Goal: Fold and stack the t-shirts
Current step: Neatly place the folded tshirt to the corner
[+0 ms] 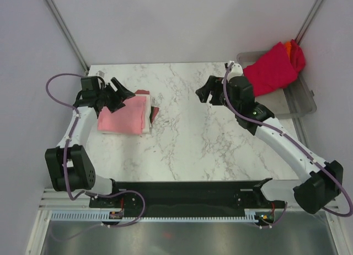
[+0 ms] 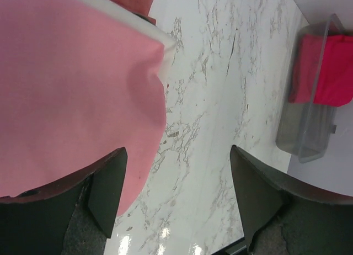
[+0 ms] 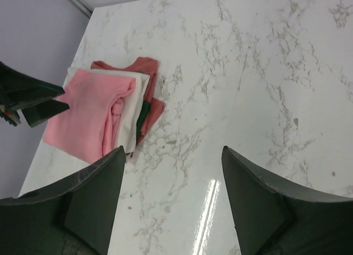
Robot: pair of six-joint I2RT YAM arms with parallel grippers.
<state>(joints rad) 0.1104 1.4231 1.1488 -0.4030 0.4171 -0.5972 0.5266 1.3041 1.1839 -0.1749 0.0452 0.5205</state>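
A folded light pink t-shirt (image 1: 122, 116) lies on top of a stack at the table's left, over a cream-white one (image 1: 148, 112) and a dark red one (image 1: 154, 112). The stack also shows in the left wrist view (image 2: 71, 84) and the right wrist view (image 3: 91, 110). My left gripper (image 1: 119, 90) is open and empty at the stack's far edge. My right gripper (image 1: 208, 90) is open and empty above bare marble at the table's far middle. A crimson t-shirt (image 1: 270, 69) and an orange one (image 1: 298, 53) lie unfolded in the tray.
A grey translucent plastic tray (image 1: 300, 100) stands at the far right corner, also in the left wrist view (image 2: 309, 128). Grey walls close in the table at back and sides. A black rail runs along the near edge.
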